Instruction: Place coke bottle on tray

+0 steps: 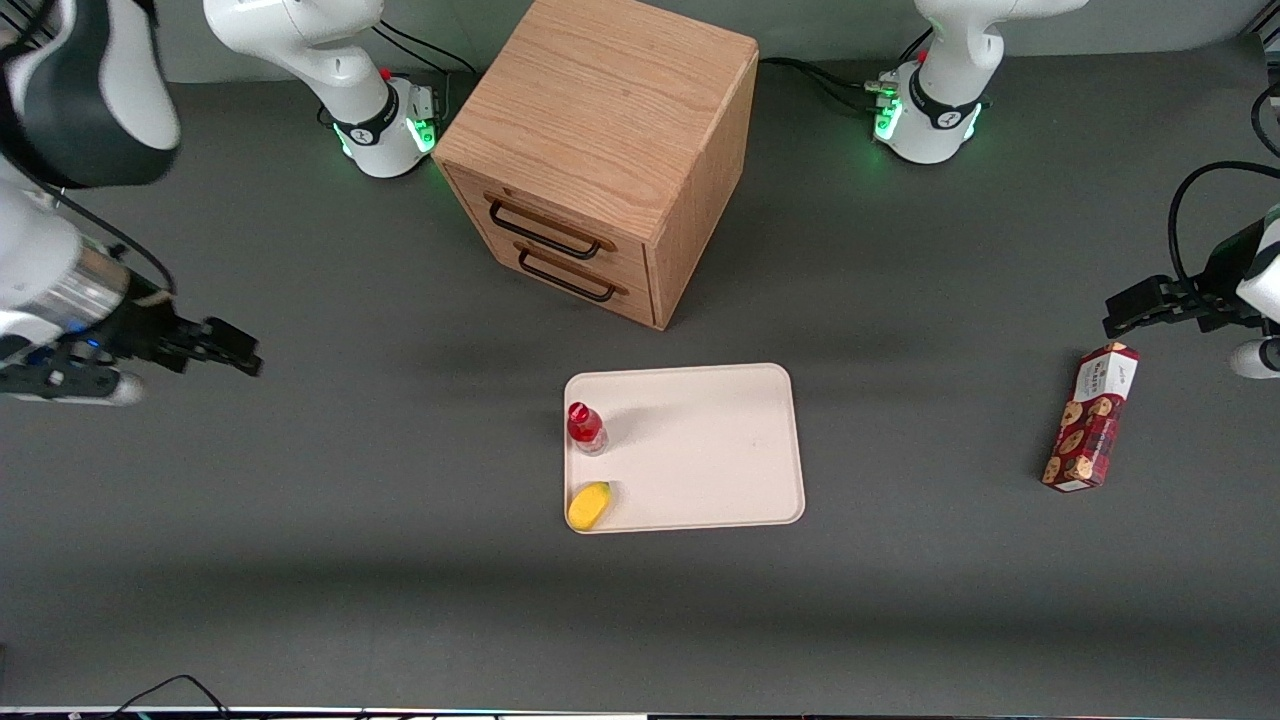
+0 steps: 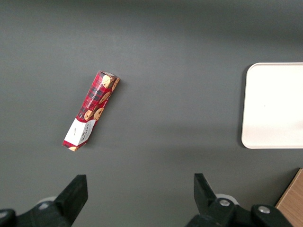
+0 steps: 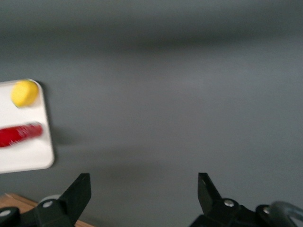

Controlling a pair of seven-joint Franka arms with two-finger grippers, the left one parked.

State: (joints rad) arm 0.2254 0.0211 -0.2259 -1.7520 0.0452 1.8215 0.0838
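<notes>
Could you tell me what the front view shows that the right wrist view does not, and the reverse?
Only the front view shows the cookie box toward the parked arm's end, both drawers of the wooden drawer cabinet, and the gripper hanging open over bare table at the working arm's end, clear of everything. Only the right wrist view shows the open fingertips up close. Both show the coke bottle and a yellow object on the tray.

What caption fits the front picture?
Coke bottle stands on the tray beside a yellow fruit; open gripper away.
</notes>
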